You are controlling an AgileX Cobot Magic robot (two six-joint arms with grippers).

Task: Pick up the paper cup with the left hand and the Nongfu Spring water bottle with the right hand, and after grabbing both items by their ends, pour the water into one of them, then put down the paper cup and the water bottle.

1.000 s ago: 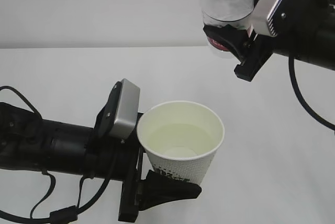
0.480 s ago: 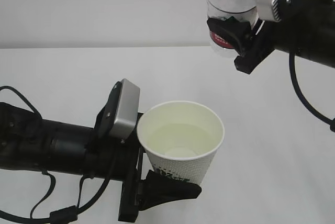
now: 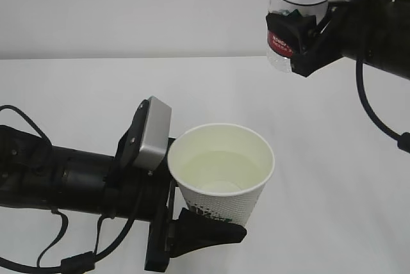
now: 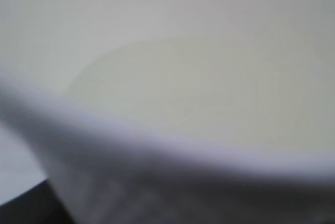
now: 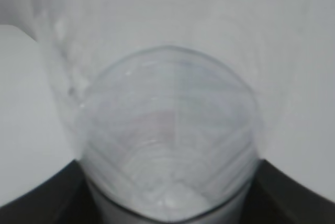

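The left end effector [image 3: 192, 226] is clamped around the lower part of the paper cup [image 3: 222, 171], holding it upright at the front of the white desk [image 3: 96, 88] — a black finger [image 3: 211, 232] crosses the cup's printed base on the near side. The cup's mouth is open to the camera and clear water [image 3: 221, 165] lies in its bottom. In the left wrist view the cup [image 4: 172, 93] fills the frame, blurred, with only its pale inside and rim readable. The right end effector [image 3: 306, 34] grips the Nongfu Spring water bottle [image 3: 288, 21] at the upper right, well apart from the cup and higher (its red label shows beside the black fingers). The right wrist view shows the bottle [image 5: 167, 140] between the dark jaws — clear ribbed plastic, close and out of focus.
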